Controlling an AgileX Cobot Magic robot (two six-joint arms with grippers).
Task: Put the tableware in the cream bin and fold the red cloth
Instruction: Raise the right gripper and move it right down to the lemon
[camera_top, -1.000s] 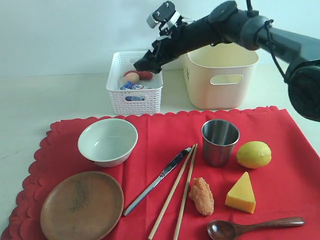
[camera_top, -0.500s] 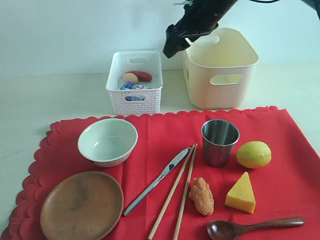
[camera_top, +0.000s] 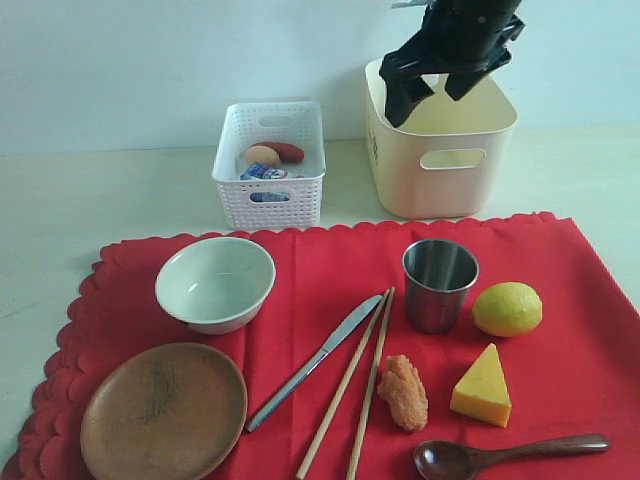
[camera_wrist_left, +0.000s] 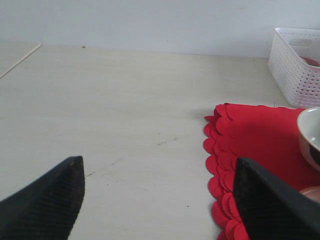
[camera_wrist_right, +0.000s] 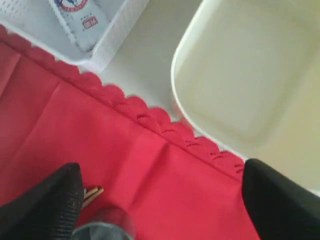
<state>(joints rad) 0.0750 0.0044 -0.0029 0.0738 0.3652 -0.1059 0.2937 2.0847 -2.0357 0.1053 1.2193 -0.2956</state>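
Note:
On the red cloth (camera_top: 320, 270) lie a pale bowl (camera_top: 215, 283), a wooden plate (camera_top: 163, 410), a steel cup (camera_top: 440, 283), a knife (camera_top: 318, 360), chopsticks (camera_top: 355, 395) and a dark spoon (camera_top: 505, 455). The cream bin (camera_top: 445, 160) stands behind the cloth and looks empty. My right gripper (camera_top: 432, 90) hangs open above the bin's rim, holding nothing. Its wrist view shows the right gripper (camera_wrist_right: 162, 200) over the cloth (camera_wrist_right: 150, 165), with the bin (camera_wrist_right: 240, 75) and the cup's rim (camera_wrist_right: 100, 227) in sight. My left gripper (camera_wrist_left: 160, 200) is open over bare table beside the cloth's scalloped edge (camera_wrist_left: 220, 150).
A white perforated basket (camera_top: 270, 165) to the left of the bin holds an egg, a sausage and a small carton. A lemon (camera_top: 507, 308), a cheese wedge (camera_top: 483, 387) and a fried piece (camera_top: 403, 392) also lie on the cloth. The bowl's rim (camera_wrist_left: 307, 135) shows in the left wrist view.
My right arm has risen from the white basket and swung right, ending above the cream bin. Nothing on the cloth has moved.

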